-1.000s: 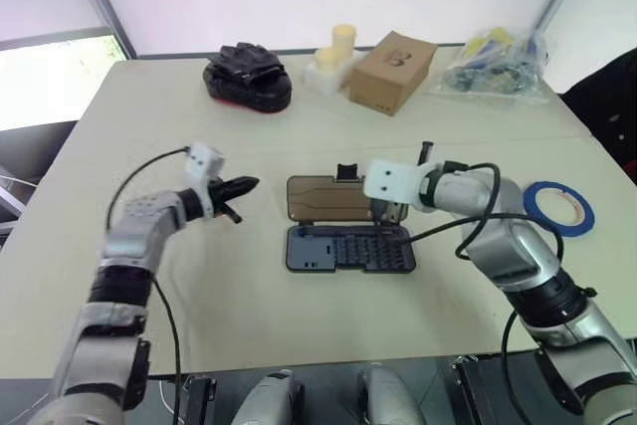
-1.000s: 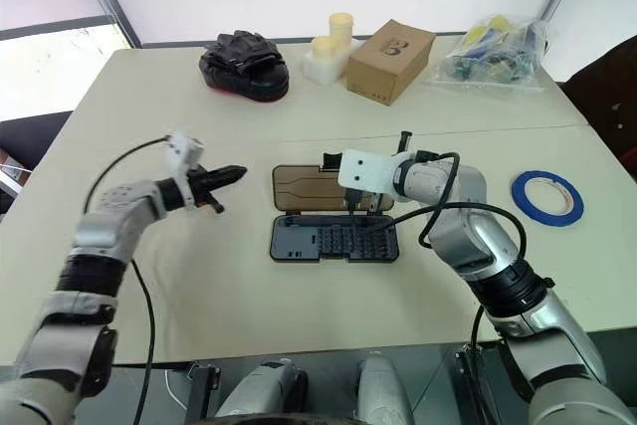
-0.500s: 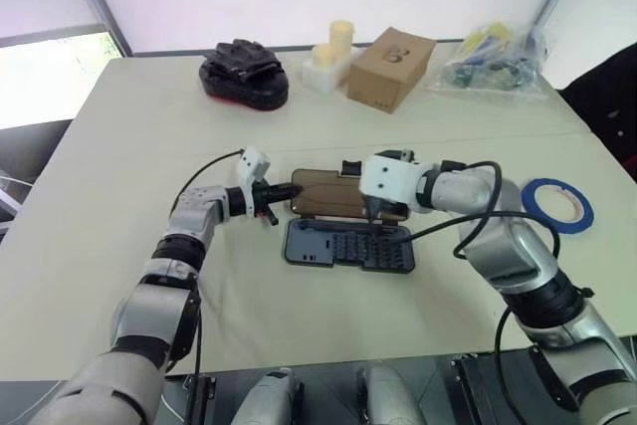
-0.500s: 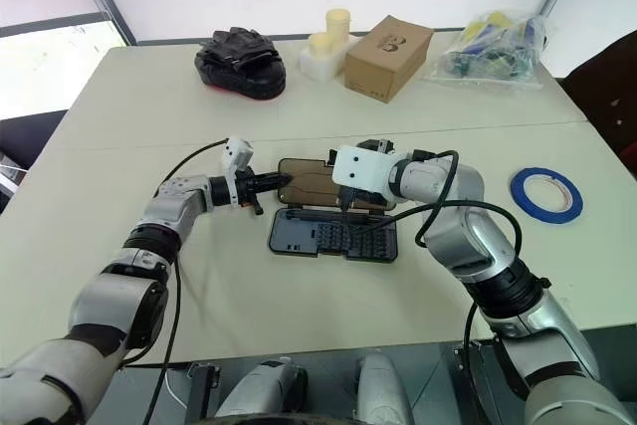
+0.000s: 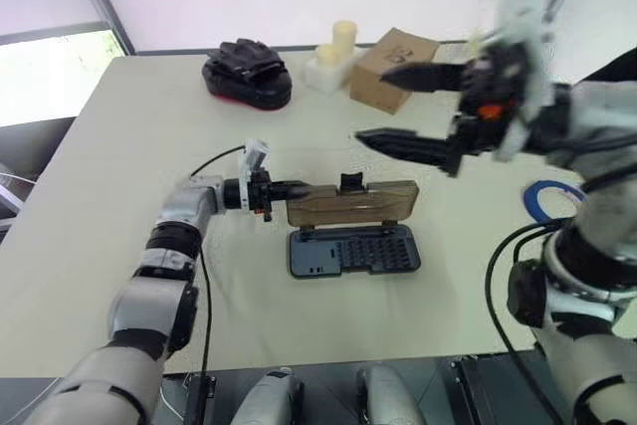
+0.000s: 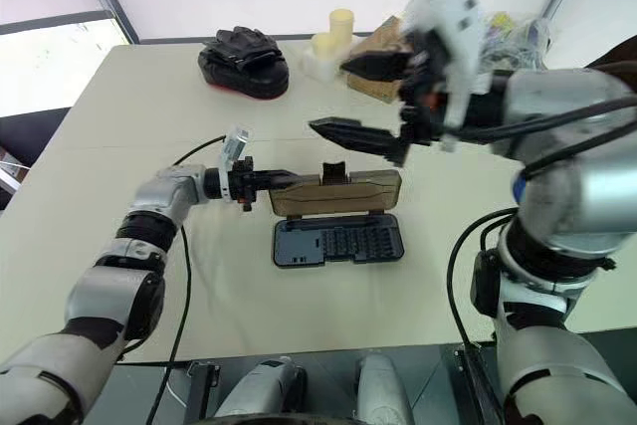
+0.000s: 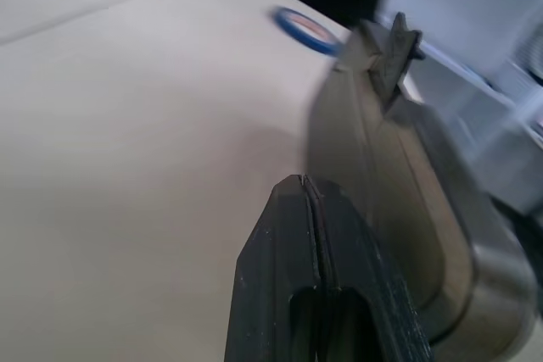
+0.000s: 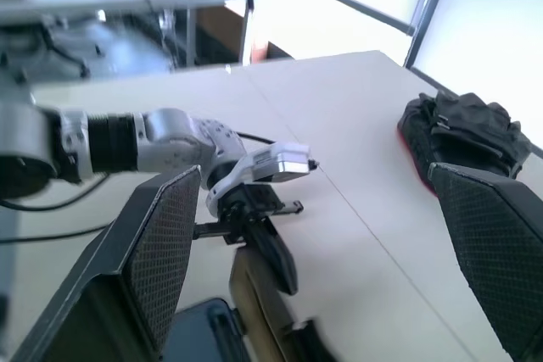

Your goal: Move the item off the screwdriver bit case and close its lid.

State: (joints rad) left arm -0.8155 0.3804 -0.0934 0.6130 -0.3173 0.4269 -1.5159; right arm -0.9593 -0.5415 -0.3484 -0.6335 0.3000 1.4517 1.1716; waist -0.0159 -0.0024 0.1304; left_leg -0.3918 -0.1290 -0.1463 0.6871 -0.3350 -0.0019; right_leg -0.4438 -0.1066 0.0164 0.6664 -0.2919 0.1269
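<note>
I take the screwdriver bit case (image 5: 353, 250) as my landmark. Its lid (image 5: 351, 203) stands half raised on the far side of the case, tilted, not yet folded down over the bits. My left gripper (image 5: 284, 189) has its fingers pressed together, and its tip touches the left end of the lid, pushing like a closed stick, not pinching. My right gripper (image 5: 416, 106) hangs high above the case with its fingers spread wide and holds nothing. The blue roll of tape (image 5: 549, 200) lies flat on the table (image 5: 119, 156), well to the right of the case, so the first part of the task looks done.

I see these risks. The left tip presses only one end of the lid, so it may slip off the smooth plastic, and the lid would fall open again. A sideways push could also slide the light case across the table instead of turning the hinge. If the lid comes down crooked, the latch tab (image 5: 349, 182) may not catch. The right gripper, if I lower it fast, could knock the raised lid.
</note>
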